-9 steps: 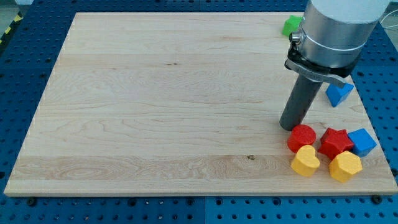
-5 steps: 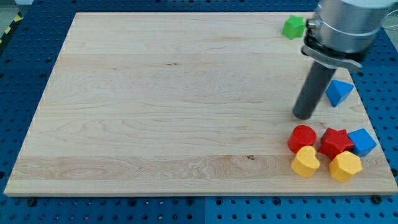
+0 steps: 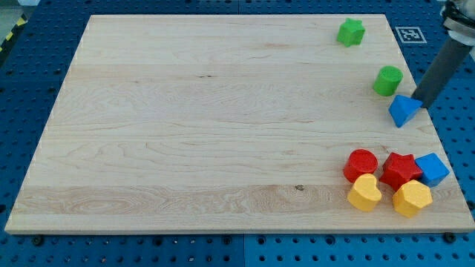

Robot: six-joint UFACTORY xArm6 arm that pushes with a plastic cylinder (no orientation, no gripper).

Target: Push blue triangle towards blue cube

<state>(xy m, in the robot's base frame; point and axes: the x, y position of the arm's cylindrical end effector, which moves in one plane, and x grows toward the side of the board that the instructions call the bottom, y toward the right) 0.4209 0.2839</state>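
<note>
The blue triangle (image 3: 403,110) lies near the board's right edge. The blue cube (image 3: 432,169) sits below it, at the right end of a cluster near the view's bottom right. My tip (image 3: 420,101) is at the triangle's upper right corner, touching or nearly touching it. The dark rod slants up to the view's right edge.
A green cylinder (image 3: 387,80) stands just above left of the triangle. A green star-like block (image 3: 351,32) is near the top edge. A red cylinder (image 3: 361,164), a red star (image 3: 401,170), a yellow heart (image 3: 364,192) and a yellow hexagon (image 3: 411,198) crowd beside the blue cube.
The rod has moved from the triangle's left, above the red cylinder, up and right to the triangle's upper right corner. The green cylinder has come into view. No block has visibly moved.
</note>
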